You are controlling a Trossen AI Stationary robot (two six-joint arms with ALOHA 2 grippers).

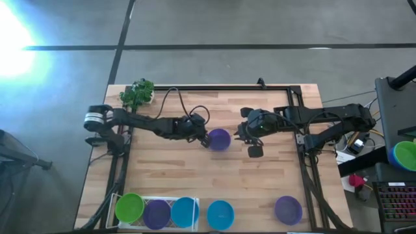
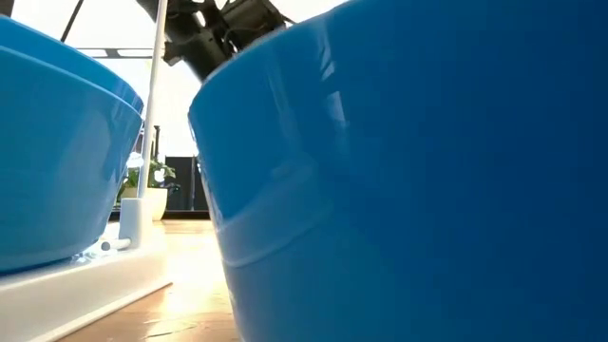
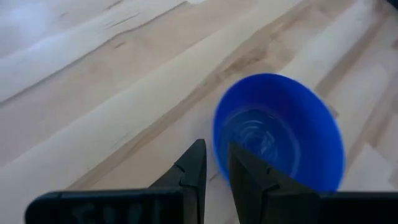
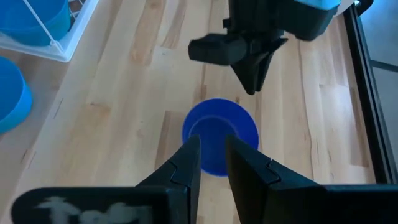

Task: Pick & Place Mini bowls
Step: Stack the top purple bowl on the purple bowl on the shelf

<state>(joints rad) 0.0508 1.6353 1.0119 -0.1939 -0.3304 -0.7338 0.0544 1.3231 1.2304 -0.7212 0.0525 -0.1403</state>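
I have the bowl point(image 1: 219, 139) out in the middle of the bench point(image 1: 195, 175), sitting upright between the two sets of jaws. The left arm point(image 1: 146, 122) reaches in from one side, and the left jaws are right at the bowl's rim. In the left wrist view the rim of the bowl point(image 3: 280, 137) runs straight into the slot between the left jaws. I cannot tell whether they are pinching it or only standing over it.

The right arm point(image 1: 325, 117) comes in from the opposite side. The right jaws are high above the bench, off to one side of the bowl, and the overhead view shows a sliver of bench between them and it. From the right wrist the bowl point(image 4: 219, 134) lies directly ahead of the right jaws, with the left jaws pointing down at its far rim. I cannot tell whether the right jaws are apart or closed.

Well away from both sets of jaws, along the bench's near edge, a white tray point(image 1: 166, 198) holds a green bowl point(image 1: 129, 207), a purple bowl point(image 1: 156, 213) and a blue bowl point(image 1: 184, 212). Another blue bowl point(image 1: 220, 214) and another purple bowl point(image 1: 288, 210) stand on the wood beside it. A leafy plant point(image 1: 138, 92) sits at the far corner behind the left arm.
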